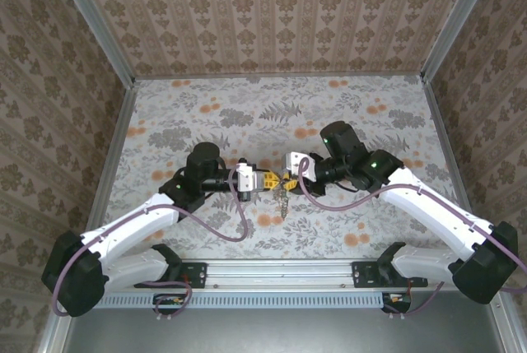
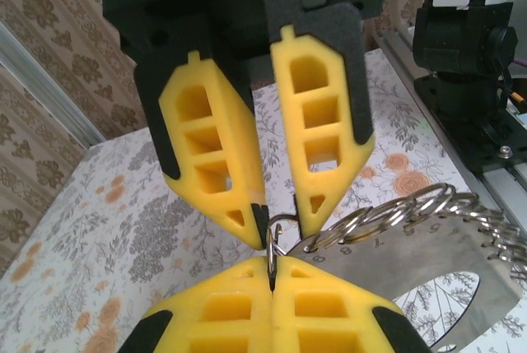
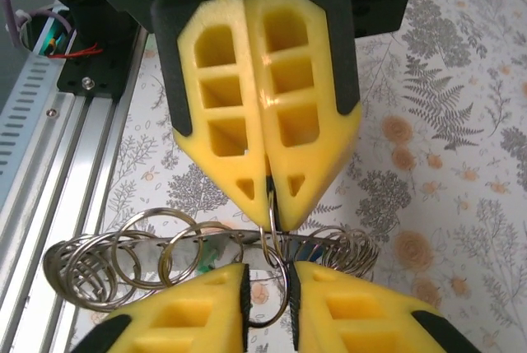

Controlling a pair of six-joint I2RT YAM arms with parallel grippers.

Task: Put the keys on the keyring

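The keyring (image 1: 282,201) hangs between the two grippers at the table's middle. It is a curved metal band (image 2: 428,246) (image 3: 218,240) strung with many split rings. My left gripper (image 1: 277,181) (image 2: 272,258) (image 3: 270,197) is shut on a small ring (image 2: 272,242), pinched edge-on at its tips. My right gripper (image 1: 286,179) (image 3: 269,269) (image 2: 282,225) faces it tip to tip. Its jaws stand narrowly apart, with a small ring (image 3: 285,292) lying in the gap. A green piece (image 3: 203,253) behind the band may be a key head. The keys are otherwise hidden.
The floral tablecloth (image 1: 247,114) stretches out behind the grippers, with patterned walls on three sides. An aluminium rail (image 1: 280,271) carrying the arm bases runs along the near edge. The right arm's base (image 2: 465,65) stands close on the right.
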